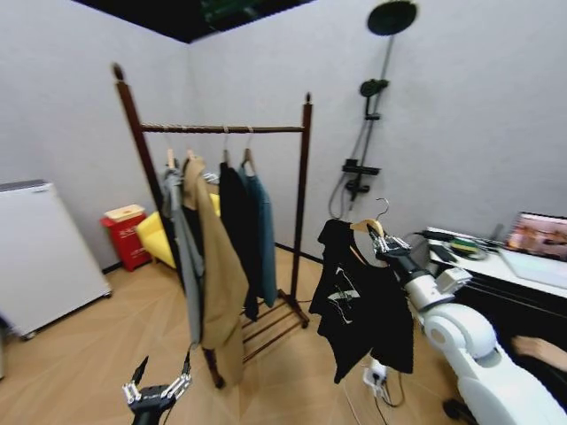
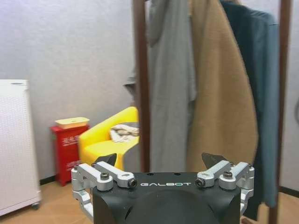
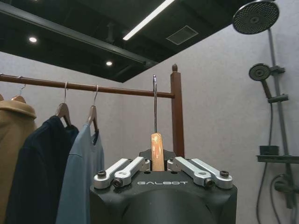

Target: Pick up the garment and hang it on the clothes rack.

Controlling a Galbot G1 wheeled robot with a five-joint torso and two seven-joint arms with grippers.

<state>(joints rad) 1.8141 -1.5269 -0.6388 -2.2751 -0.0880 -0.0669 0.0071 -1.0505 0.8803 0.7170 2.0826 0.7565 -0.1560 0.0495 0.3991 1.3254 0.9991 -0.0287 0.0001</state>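
Note:
The garment (image 1: 363,305), a black top with a faint white print, hangs from a light wooden hanger (image 1: 368,226). My right gripper (image 1: 383,241) is shut on the hanger's neck (image 3: 157,149), with the wire hook standing upright above it. It holds the garment clear of the floor, to the right of the clothes rack (image 1: 221,129). In the right wrist view the rack's bar (image 3: 93,87) and right post (image 3: 176,112) lie just beyond the hook. My left gripper (image 1: 159,390) (image 2: 159,163) hangs low before the rack's left post (image 2: 140,84), open and holding nothing.
On the rack hang a grey top (image 1: 182,248), a tan coat (image 1: 217,274), a black coat (image 1: 237,230) and a teal jacket (image 1: 263,235). The bar is bare near the right post. Around stand a white cabinet (image 1: 44,257), red box (image 1: 124,235), yellow chair (image 1: 155,235), shower fitting (image 1: 368,133) and desk (image 1: 532,266).

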